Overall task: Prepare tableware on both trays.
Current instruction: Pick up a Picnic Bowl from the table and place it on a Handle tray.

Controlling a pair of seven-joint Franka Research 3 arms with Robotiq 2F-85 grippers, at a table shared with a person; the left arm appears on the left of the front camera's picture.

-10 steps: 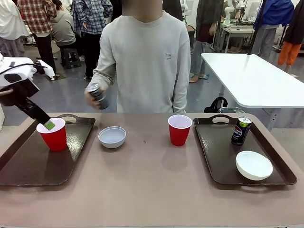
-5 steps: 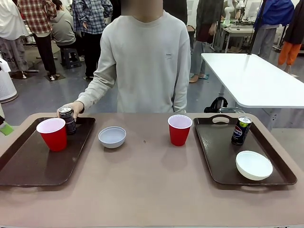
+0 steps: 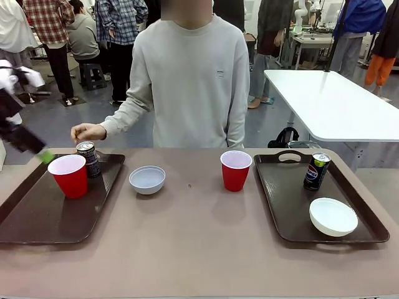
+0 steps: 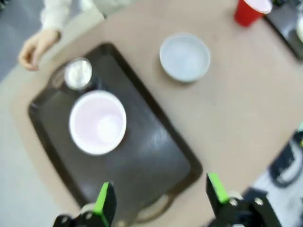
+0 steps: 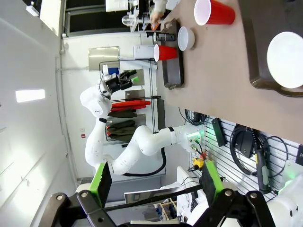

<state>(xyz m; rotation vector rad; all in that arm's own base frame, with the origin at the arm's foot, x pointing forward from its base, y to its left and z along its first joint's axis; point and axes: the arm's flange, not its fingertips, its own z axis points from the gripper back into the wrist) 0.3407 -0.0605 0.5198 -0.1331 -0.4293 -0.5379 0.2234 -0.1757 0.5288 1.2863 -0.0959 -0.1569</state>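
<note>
Below the left gripper (image 4: 160, 197), the left tray (image 3: 37, 218) holds a cup (image 3: 68, 175) and a can (image 3: 89, 158); its bowl (image 3: 147, 179) is not yet on.
The left gripper hangs spread and empty, with the cup under it, the can just beyond the cup, and the person's hand (image 3: 87, 132) past the can, off it. The bowl sits on the worktop (image 3: 199, 243) farther out, beside the tray. The 2nd cup (image 3: 235, 170) stands well beyond, just beside the right tray (image 3: 287, 205), which carries the right can (image 3: 316, 171) and right bowl (image 3: 333, 216). The right gripper (image 5: 154, 182) is spread and empty, off to the worktop's side. I judge 2 placements remain, and the next calls for descending wide over the bowl's rim. 1.0 s ago the left gripper was at the cup's rim and the hand held the can in the air; now the gripper is lifted away and the can is set down.
</note>
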